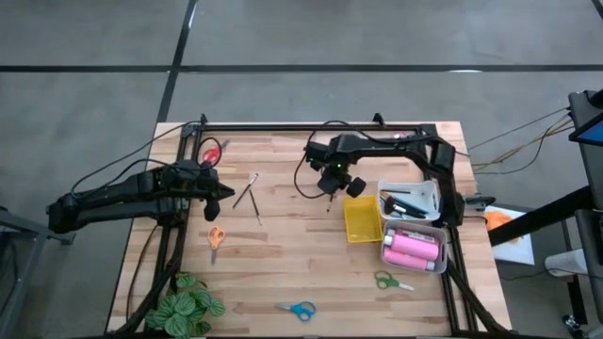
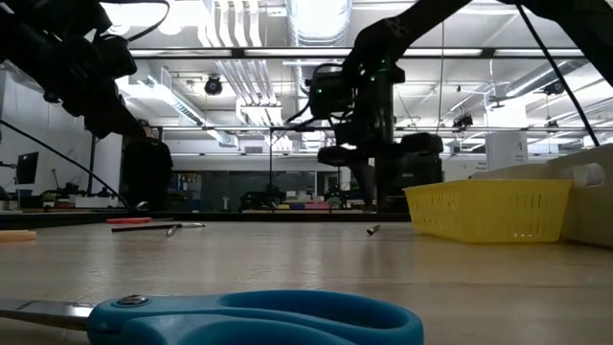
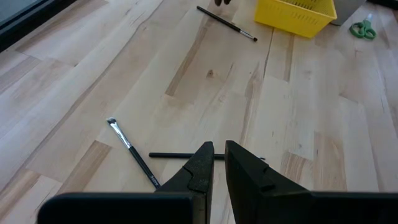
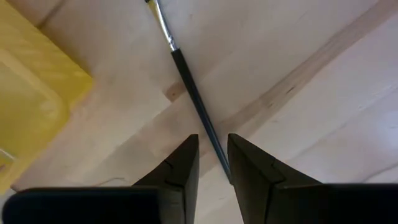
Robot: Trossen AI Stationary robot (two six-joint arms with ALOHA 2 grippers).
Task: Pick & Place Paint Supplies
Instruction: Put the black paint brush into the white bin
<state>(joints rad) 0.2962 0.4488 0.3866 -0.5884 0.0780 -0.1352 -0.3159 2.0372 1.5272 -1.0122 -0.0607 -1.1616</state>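
Note:
A thin black brush (image 4: 186, 74) lies flat on the wooden table beside the yellow tray (image 4: 31, 93). My right gripper (image 4: 213, 155) hangs above the brush's handle end, pointing down, its fingers a narrow gap apart and clear of the brush (image 1: 330, 202). My left gripper (image 3: 219, 155) waits at the table's left (image 1: 226, 195), shut, above two brushes (image 3: 130, 149) that lie on the table. Scissors lie loose: red (image 1: 209, 153), orange (image 1: 216, 237), green (image 1: 391, 281), blue (image 1: 300, 309).
A white tray (image 1: 429, 193) with brushes and another (image 1: 415, 266) with pink bottles stand at the right, next to the yellow tray (image 1: 363, 226). A leafy plant (image 1: 184, 306) sits at the near left corner. A black frame (image 1: 311, 126) runs along the table's far edge.

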